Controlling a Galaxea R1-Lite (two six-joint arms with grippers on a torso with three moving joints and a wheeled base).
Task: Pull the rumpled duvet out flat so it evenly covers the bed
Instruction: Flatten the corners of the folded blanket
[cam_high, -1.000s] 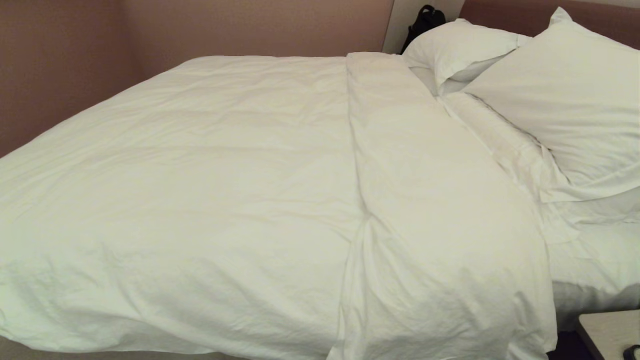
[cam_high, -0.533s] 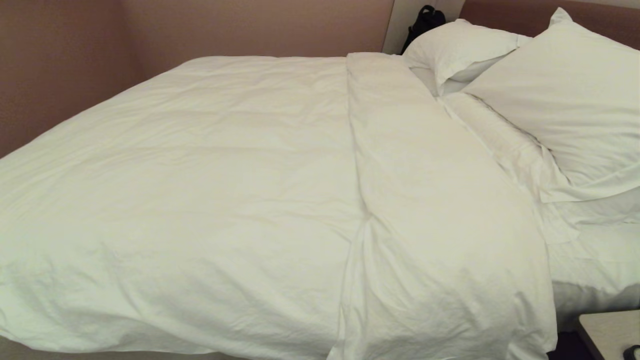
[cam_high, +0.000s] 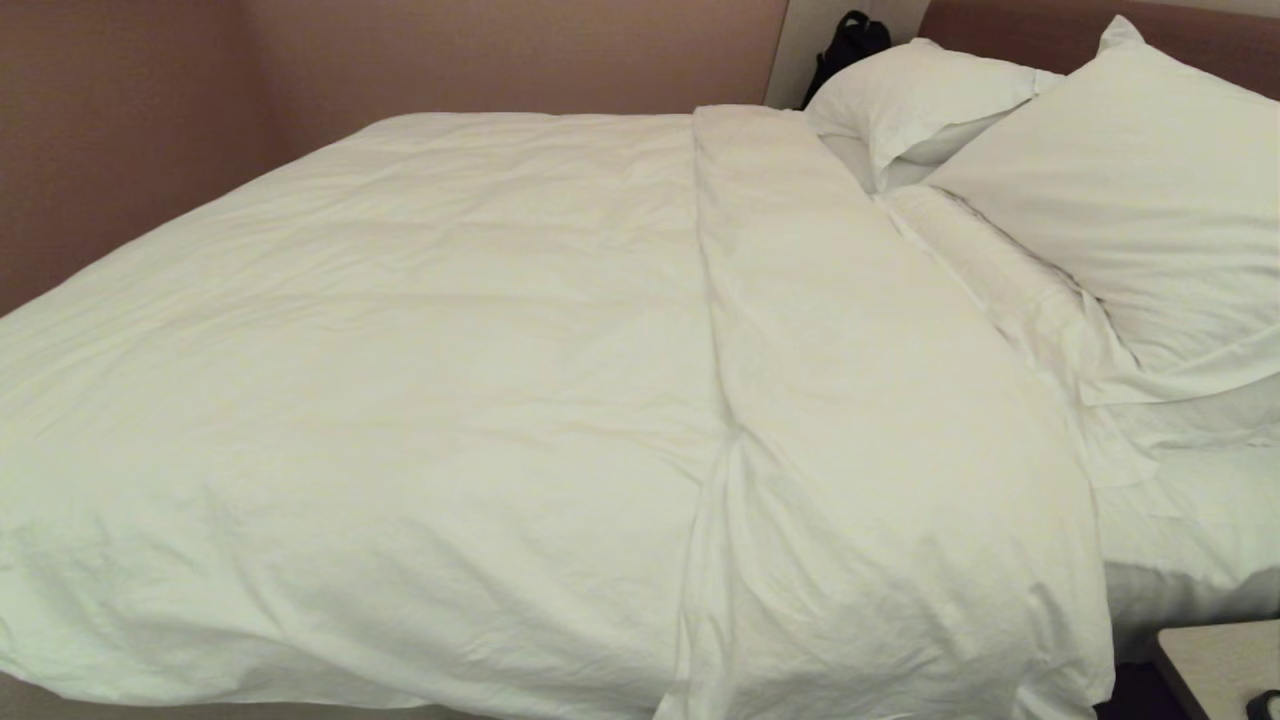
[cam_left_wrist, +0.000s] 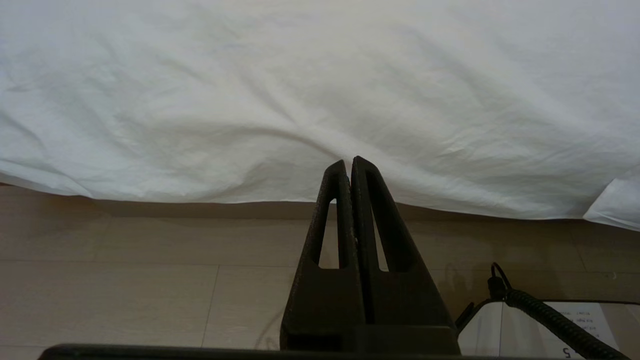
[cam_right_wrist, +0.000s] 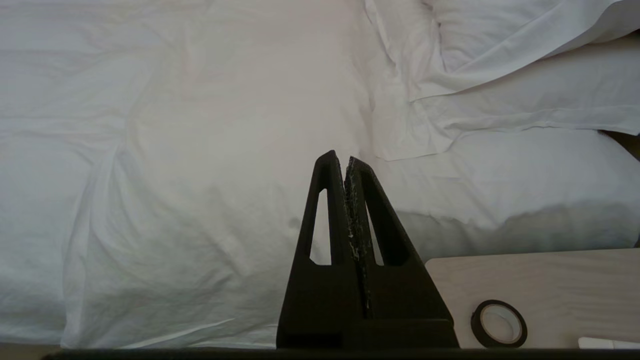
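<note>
The big, puffy white duvet in its creased cotton cover lies spread over nearly the whole of the wide low bed with white linen, reaching from the foot end by the pinkish-brown wall up to the head end, and its near edge hangs over the bed's near side down towards the pale wood-look floor. At the head end the duvet's top part is turned back in a broad folded band that runs across the bed from the far edge to the near edge, and its near corner droops over the side. Beyond that band, two plump white pillows lean at the head of the bed against the brownish padded headboard, with a strip of thin white fitted sheet bare below them. A dark bag-like thing stands behind the far pillow. The left gripper, with black tapered fingers pressed together and holding nothing, points at the duvet's hanging near edge low over the floor. The right gripper, likewise closed tight and empty, hangs before the folded band's near corner, beside a pale wooden bedside table on which lies a dark roll of tape.
</note>
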